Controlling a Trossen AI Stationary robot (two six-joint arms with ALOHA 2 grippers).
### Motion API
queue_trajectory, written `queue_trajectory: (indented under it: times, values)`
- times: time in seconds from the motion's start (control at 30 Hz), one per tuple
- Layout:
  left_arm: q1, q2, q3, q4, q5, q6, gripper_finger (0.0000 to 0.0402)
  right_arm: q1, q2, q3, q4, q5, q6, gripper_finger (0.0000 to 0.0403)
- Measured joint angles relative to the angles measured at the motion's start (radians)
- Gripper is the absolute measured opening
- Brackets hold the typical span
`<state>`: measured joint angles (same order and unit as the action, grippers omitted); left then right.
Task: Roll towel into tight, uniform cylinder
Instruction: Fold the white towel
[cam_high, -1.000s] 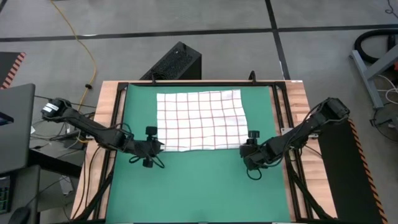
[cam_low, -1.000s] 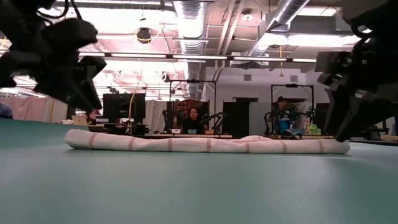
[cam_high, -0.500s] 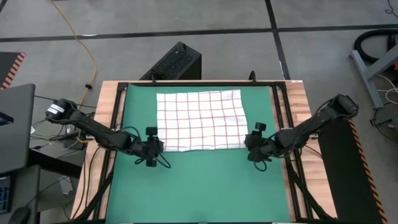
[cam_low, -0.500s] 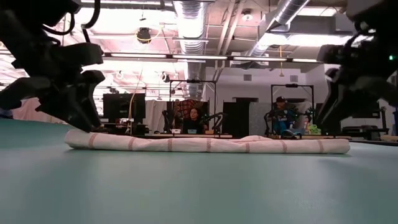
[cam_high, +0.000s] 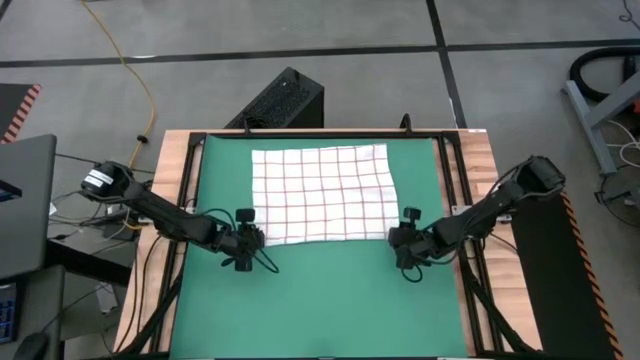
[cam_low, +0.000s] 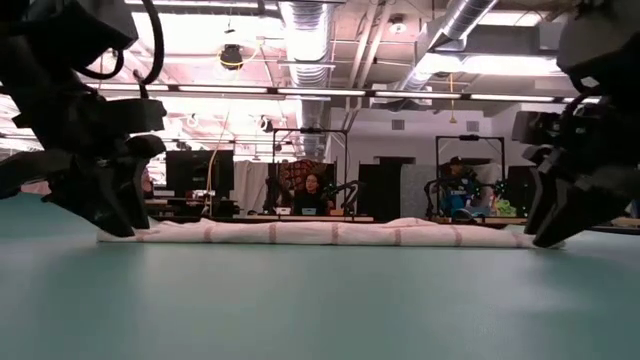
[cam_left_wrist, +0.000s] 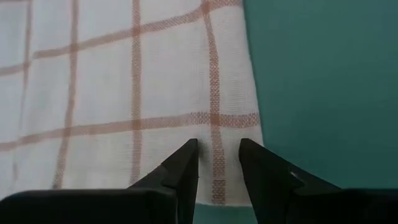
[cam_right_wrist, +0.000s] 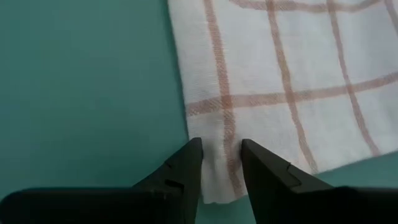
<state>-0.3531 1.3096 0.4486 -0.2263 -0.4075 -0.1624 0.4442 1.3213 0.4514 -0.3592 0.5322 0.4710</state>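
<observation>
The white checked towel (cam_high: 322, 192) lies spread flat on the far half of the green mat (cam_high: 320, 300). My left gripper (cam_high: 250, 240) is open and down at the towel's near left corner (cam_left_wrist: 230, 186). My right gripper (cam_high: 400, 243) is open and down at the near right corner (cam_right_wrist: 214, 186). In the low view the towel (cam_low: 320, 233) is a low strip on the mat, with my left gripper (cam_low: 115, 225) at one end and my right gripper (cam_low: 548, 232) at the other. No cylinder shows. My left gripper has its open fingertips (cam_left_wrist: 186, 155) down on the towel's near left corner (cam_left_wrist: 217, 177), slanting from above and the near side, with a strip of cloth between them. The cloth lies flat on the mat. My right gripper has its open fingertips (cam_right_wrist: 189, 155) down on the near right corner (cam_right_wrist: 217, 177) in the same slant. The cloth between them puckers slightly and lies on the mat.
Bare green mat (cam_high: 320, 310) stretches from the towel's near edge to the table's near edge. Black rails (cam_high: 452, 180) and wooden boards (cam_high: 170, 200) border the mat. People sit at desks (cam_low: 312, 190) in the room beyond the table.
Both grippers have come down from above the mat onto the towel's two near corners, the left one edging toward the towel. The towel has stayed flat where it was.
</observation>
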Motion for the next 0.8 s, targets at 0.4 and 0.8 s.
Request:
queue_trajectory:
  times: [0.4, 0.8]
  values:
    - [-0.001, -0.011, 0.001, -0.134, 0.049, -0.144, 0.0112, 0.044, -0.013, 0.0, -0.069, -0.003, 0.104, 0.0136]
    - [-0.001, -0.011, 0.001, -0.138, 0.044, -0.138, 0.0112, 0.084, -0.253, -0.004, -0.044, 0.068, 0.046, 0.0136]
